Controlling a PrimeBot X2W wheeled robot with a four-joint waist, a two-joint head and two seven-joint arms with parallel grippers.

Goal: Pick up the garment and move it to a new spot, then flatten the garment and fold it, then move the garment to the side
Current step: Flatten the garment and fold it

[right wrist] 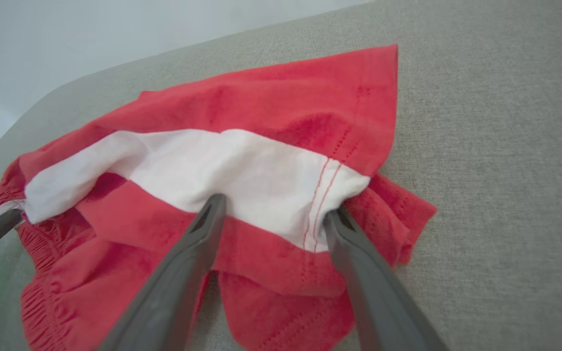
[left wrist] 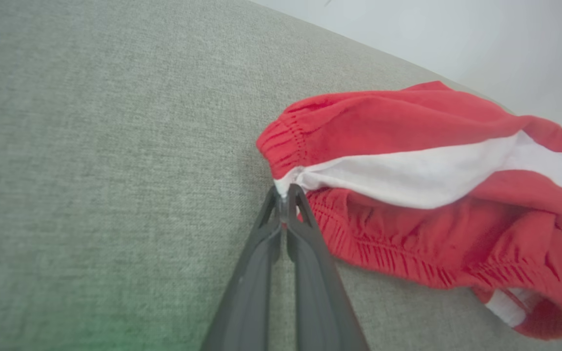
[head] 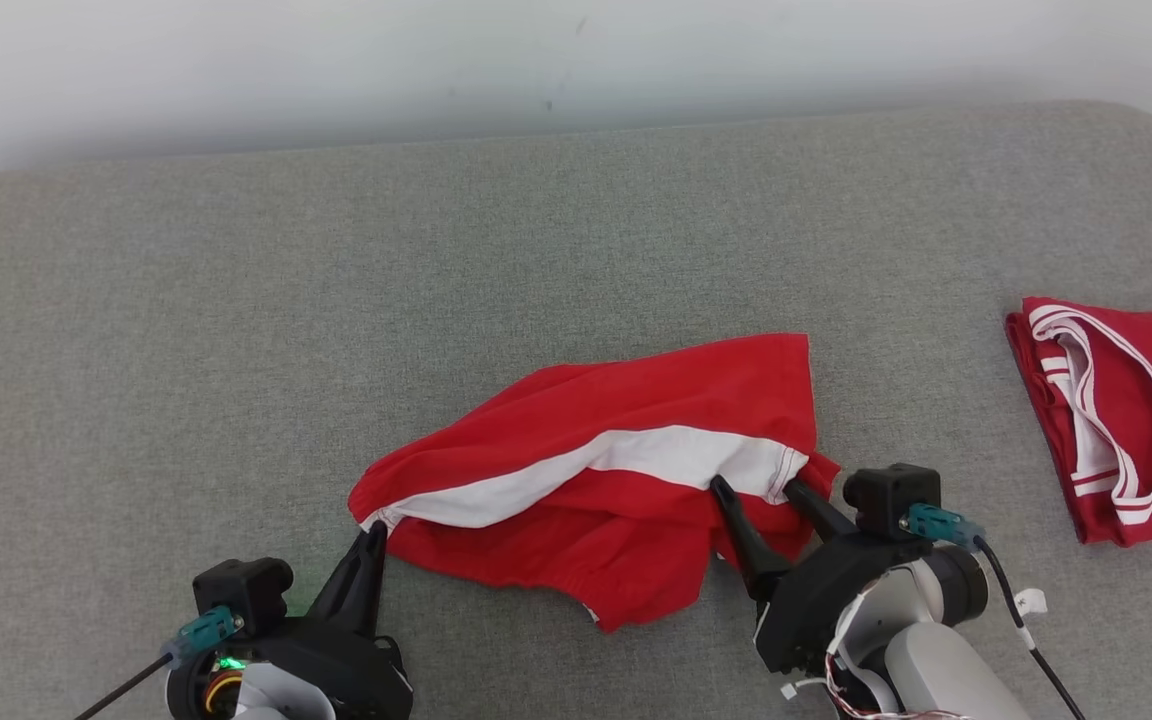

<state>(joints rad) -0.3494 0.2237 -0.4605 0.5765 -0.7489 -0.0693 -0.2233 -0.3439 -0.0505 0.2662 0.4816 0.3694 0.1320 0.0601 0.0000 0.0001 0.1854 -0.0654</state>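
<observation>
One hold on limp shorts [head: 596, 470]: my left jaws pinch the waistband [left wrist: 281, 141], my right jaws gape at the hem [right wrist: 354, 187].

- The shorts [head: 616, 480] lie on the upholstered surface [head: 236, 350], near its front edge and about mid-width.
- The left gripper [head: 373, 535] touches the shorts' left end, at the waistband corner.
- The right gripper [head: 756, 488] meets their right end, fingertips against the hem.
- A folded jersey [head: 1136, 420] lies well apart to the right.
- A wall [head: 336, 60] stands behind the surface.
</observation>
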